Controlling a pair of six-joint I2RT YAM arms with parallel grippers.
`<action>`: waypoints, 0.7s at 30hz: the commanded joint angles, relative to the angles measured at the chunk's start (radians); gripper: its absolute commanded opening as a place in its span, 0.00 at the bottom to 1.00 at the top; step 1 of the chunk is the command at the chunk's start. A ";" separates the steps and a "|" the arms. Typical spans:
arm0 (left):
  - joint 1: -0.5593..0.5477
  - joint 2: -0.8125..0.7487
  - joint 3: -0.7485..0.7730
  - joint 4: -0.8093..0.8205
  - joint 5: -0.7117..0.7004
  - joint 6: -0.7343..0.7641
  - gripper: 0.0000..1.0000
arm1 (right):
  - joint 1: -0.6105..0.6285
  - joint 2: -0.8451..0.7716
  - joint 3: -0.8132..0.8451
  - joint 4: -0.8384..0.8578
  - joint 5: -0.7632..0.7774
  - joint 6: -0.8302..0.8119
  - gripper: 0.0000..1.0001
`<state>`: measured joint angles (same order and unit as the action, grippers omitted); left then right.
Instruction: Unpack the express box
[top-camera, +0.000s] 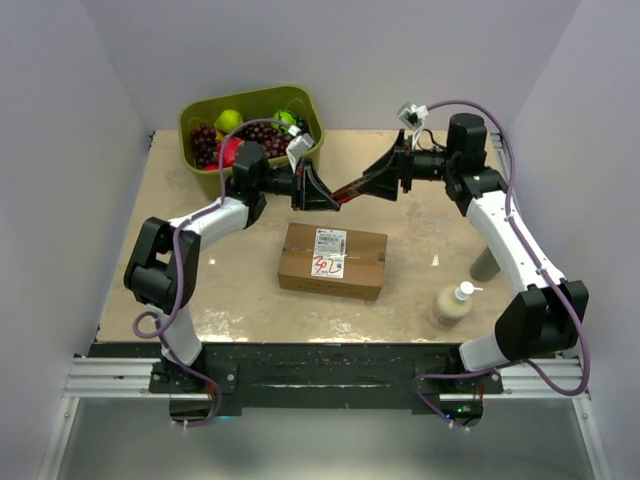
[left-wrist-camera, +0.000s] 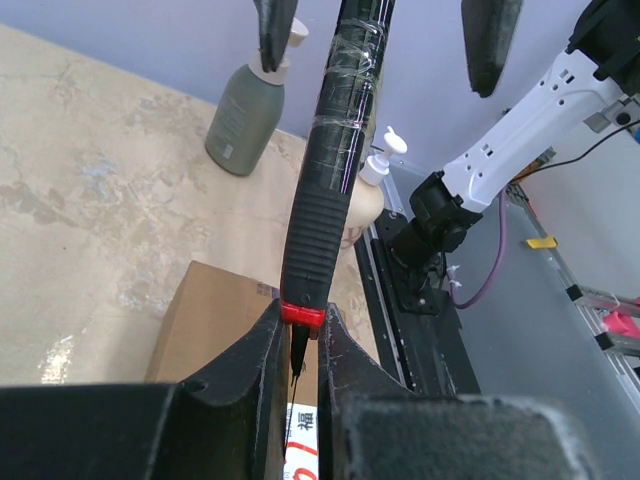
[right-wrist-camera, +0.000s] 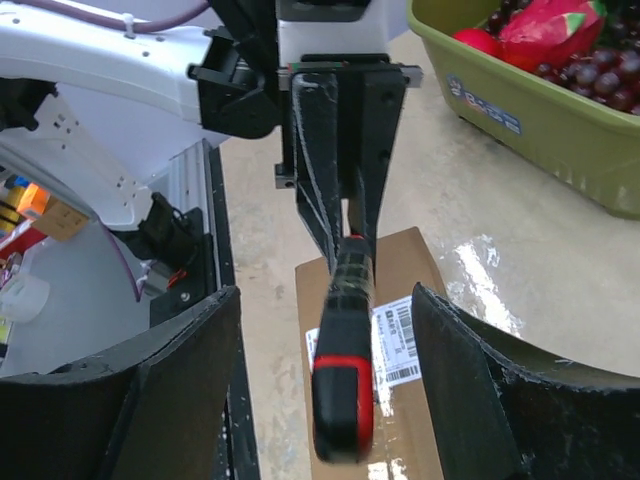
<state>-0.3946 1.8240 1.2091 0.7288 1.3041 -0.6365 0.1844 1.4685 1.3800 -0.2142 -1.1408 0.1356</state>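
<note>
Above the express box (top-camera: 333, 260), which lies closed and taped at the centre of the worktop (top-camera: 240, 300), the two arms meet around a black-handled cutter (right-wrist-camera: 343, 350). The left tool (left-wrist-camera: 302, 325) is clamped on the cutter at its red collar, at what appears to be the blade end. The right tool (right-wrist-camera: 322, 295) stands open, with one finger on each side of the handle's red-capped end and a gap on both sides.

The step reads as a handover between the arms. To pass the cutter to the right arm:

1. Centre the handle between the right fingers before you close them.
2. Close on the black handle behind the cap, not on the cap itself.
3. Confirm a firm hold, and only then release the left tool.
4. Hold both arms level so the cutter does not twist.
5. Keep the cutter clear of the box until the grip is secure.
</note>
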 joint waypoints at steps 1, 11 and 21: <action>-0.009 -0.005 0.043 0.087 -0.005 -0.046 0.00 | 0.030 -0.023 -0.018 0.052 -0.027 0.030 0.71; 0.003 -0.025 0.026 0.109 -0.016 -0.072 0.00 | 0.038 -0.045 -0.050 0.033 0.036 0.015 0.64; -0.006 -0.017 0.038 0.084 -0.025 -0.052 0.00 | 0.056 -0.019 -0.047 0.090 0.007 0.047 0.43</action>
<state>-0.3996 1.8275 1.2095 0.7792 1.2934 -0.6952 0.2253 1.4647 1.3251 -0.1833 -1.1141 0.1589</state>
